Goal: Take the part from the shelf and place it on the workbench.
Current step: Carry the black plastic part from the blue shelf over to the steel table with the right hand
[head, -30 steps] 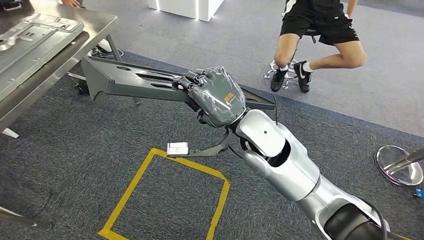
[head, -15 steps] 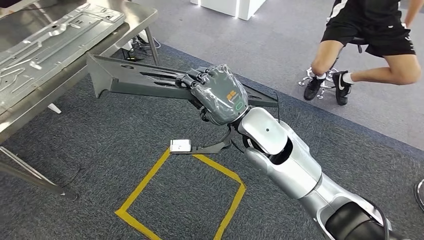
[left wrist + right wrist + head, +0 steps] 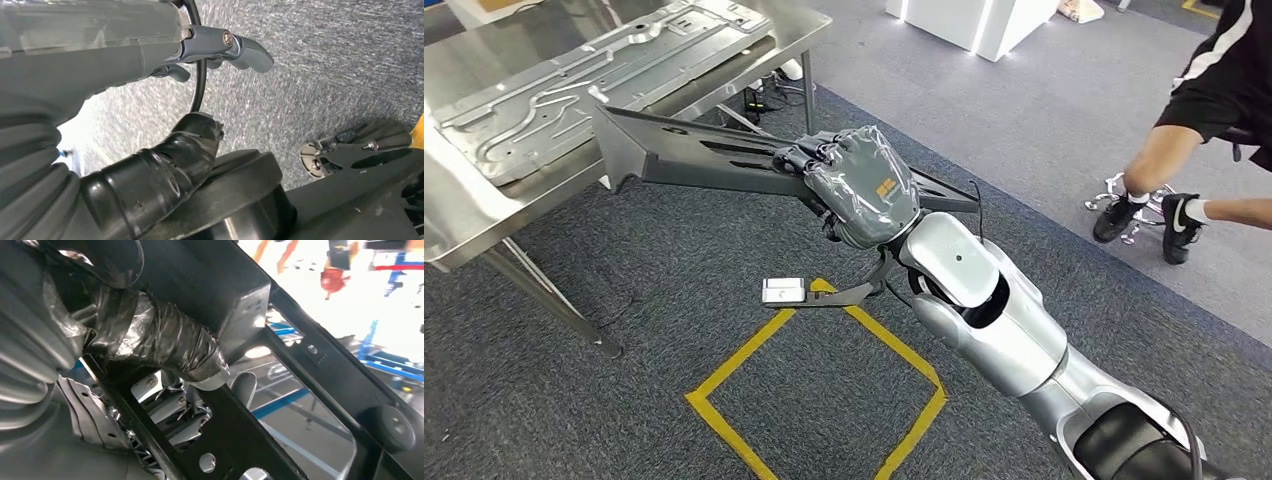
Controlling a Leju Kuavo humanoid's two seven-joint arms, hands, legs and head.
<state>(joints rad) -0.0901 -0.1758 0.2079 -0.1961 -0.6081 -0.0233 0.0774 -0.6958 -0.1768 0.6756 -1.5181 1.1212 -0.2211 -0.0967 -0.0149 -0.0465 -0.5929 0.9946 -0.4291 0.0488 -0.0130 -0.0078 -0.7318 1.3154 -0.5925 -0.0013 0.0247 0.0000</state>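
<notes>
At ten o'clock the steel tabletop (image 3: 464, 235) carries a stamped panel (image 3: 604, 75), while the right hand (image 3: 859, 185) clasps mid-span the long, dark, slotted bracket (image 3: 694, 160), likely stiff, weighty and prone to tipping; the left hand (image 3: 100, 45) hangs empty.

Steel workbench (image 3: 454, 235), pressed metal panel (image 3: 594, 75) flat on it, grey carpet (image 3: 624, 300), yellow tape square (image 3: 824, 380)

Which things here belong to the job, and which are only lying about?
For the job:
- dark metal part, gripped by the right hand
- steel workbench, where it must go

Lying about:
- pressed metal panel on the workbench
- yellow tape square on the carpet
- white cabinet
- seated person's leg
</notes>
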